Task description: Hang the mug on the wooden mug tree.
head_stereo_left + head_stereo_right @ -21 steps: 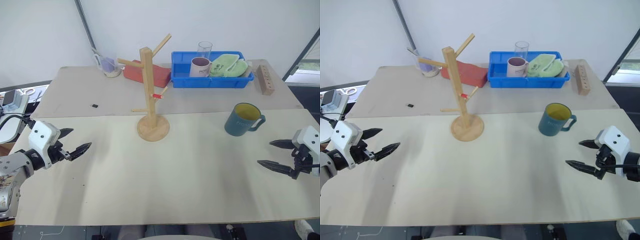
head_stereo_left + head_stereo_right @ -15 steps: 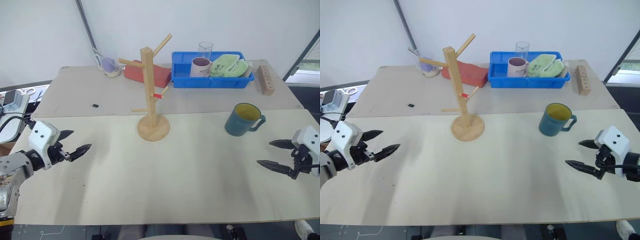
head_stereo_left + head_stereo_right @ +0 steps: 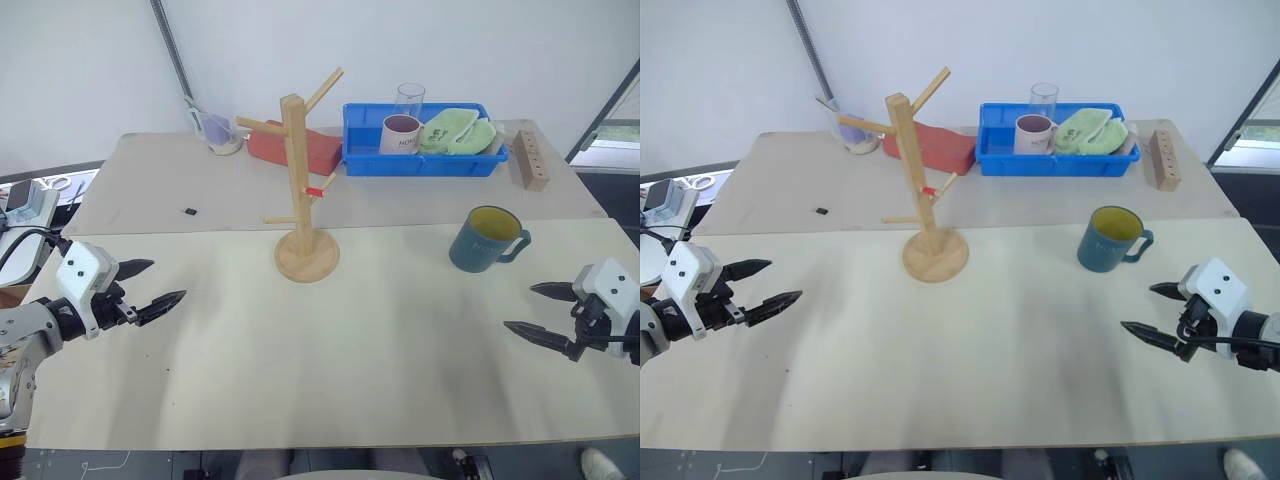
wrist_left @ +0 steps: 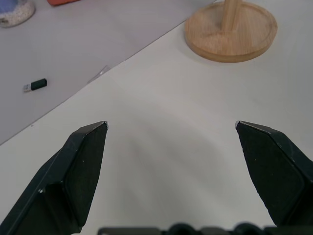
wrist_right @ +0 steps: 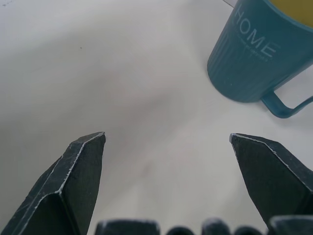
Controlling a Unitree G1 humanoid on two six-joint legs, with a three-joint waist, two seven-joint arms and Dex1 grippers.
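The teal-blue mug (image 3: 486,239) with a yellow inside stands upright on the table at the right, its handle toward the right edge; the right wrist view shows its lettered side (image 5: 257,56). The wooden mug tree (image 3: 303,190) stands on its round base near the table's middle, its pegs bare; its base (image 4: 231,29) appears in the left wrist view. My right gripper (image 3: 540,311) hovers open and empty nearer the front edge than the mug, a short way from it. My left gripper (image 3: 154,284) is open and empty over the table's left side, well left of the tree.
A blue tray (image 3: 360,160) at the back holds a white mug (image 3: 399,133), a clear glass (image 3: 408,99) and a green cloth (image 3: 457,132). A red block (image 3: 270,146), a small cup (image 3: 221,134), a wooden block with holes (image 3: 530,158) and a small black stick (image 3: 189,211) lie behind.
My right gripper has slid slightly toward the left and nearer the front edge. The left gripper, the mug and the tree have stayed put.
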